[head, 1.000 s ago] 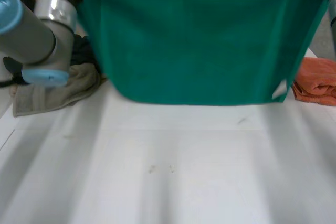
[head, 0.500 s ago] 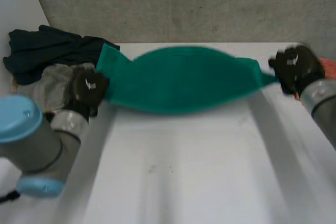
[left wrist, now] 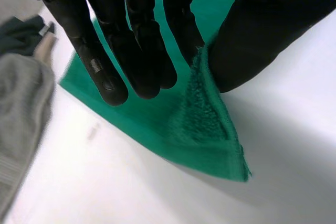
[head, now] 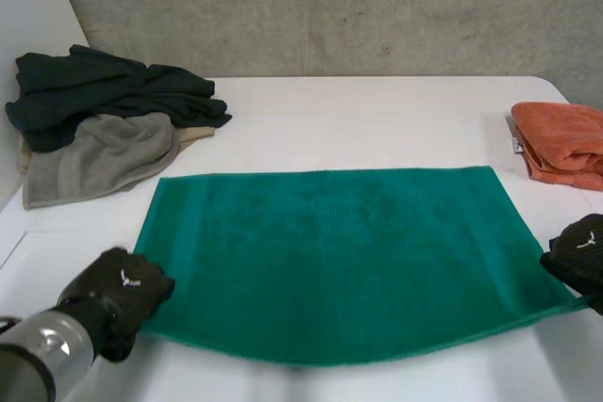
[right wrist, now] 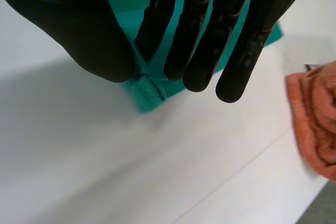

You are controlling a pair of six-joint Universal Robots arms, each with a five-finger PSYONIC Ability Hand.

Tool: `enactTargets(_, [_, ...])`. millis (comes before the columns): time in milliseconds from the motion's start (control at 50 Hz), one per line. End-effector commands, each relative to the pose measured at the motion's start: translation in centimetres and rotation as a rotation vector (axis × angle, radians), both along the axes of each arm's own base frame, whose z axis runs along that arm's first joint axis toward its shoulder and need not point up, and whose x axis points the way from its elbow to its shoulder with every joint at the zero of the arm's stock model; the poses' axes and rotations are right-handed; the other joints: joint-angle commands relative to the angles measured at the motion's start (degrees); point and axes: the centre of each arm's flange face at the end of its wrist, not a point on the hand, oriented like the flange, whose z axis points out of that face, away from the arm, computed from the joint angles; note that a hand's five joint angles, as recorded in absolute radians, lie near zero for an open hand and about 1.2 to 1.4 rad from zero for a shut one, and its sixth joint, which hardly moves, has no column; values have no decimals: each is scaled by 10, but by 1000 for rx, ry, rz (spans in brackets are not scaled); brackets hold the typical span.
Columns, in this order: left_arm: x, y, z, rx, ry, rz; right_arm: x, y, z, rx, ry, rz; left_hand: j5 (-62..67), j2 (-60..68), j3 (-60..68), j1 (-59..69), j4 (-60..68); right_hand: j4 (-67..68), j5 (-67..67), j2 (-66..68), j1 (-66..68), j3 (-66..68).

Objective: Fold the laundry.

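Note:
A green towel (head: pixel 330 251) lies spread flat across the middle of the white table (head: pixel 377 120). My left hand (head: pixel 118 294) is at the towel's near left corner; in the left wrist view its thumb and straight fingers (left wrist: pixel 136 51) pinch that green corner (left wrist: pixel 210 124), which stands up a little off the table. My right hand (head: pixel 579 253) is at the near right corner, and the right wrist view has its thumb and fingers (right wrist: pixel 194 30) pinching that corner of the green towel (right wrist: pixel 147 90).
A pile of dark and grey clothes (head: pixel 99 120) sits at the table's far left. A folded orange towel (head: pixel 565 143) lies at the far right, also seen beside my right hand (right wrist: pixel 315 119). A concrete wall stands behind the table.
The towel hung stretched in the air between both hands, then swung down; now it lies flat on the table. Both hands have come toward the near edge, still holding its corners.

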Motion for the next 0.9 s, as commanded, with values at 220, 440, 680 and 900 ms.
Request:
enactTargets(220, [-58,-166,-41,-350,82,72,73,-125,-42,-436,-92,-16,138,113,115,135,111,116,127,125,228,121])
enactTargets(440, [-90,-234,-45,-553,165,79,105,-200,-74,-683,-139,7,105,80,82,102,78,116,127,125,228,121])
enactTargets(680, [-105,-226,-40,-653,195,47,113,-191,-61,-691,-301,-108,-562,-587,-585,-565,-589,-584,-573,-575,-472,-579])
enactTargets(900, [-82,-169,-36,-544,188,44,65,-128,-14,-404,-568,-145,-562,-587,-585,-565,-589,-584,-573,-575,-472,-579])
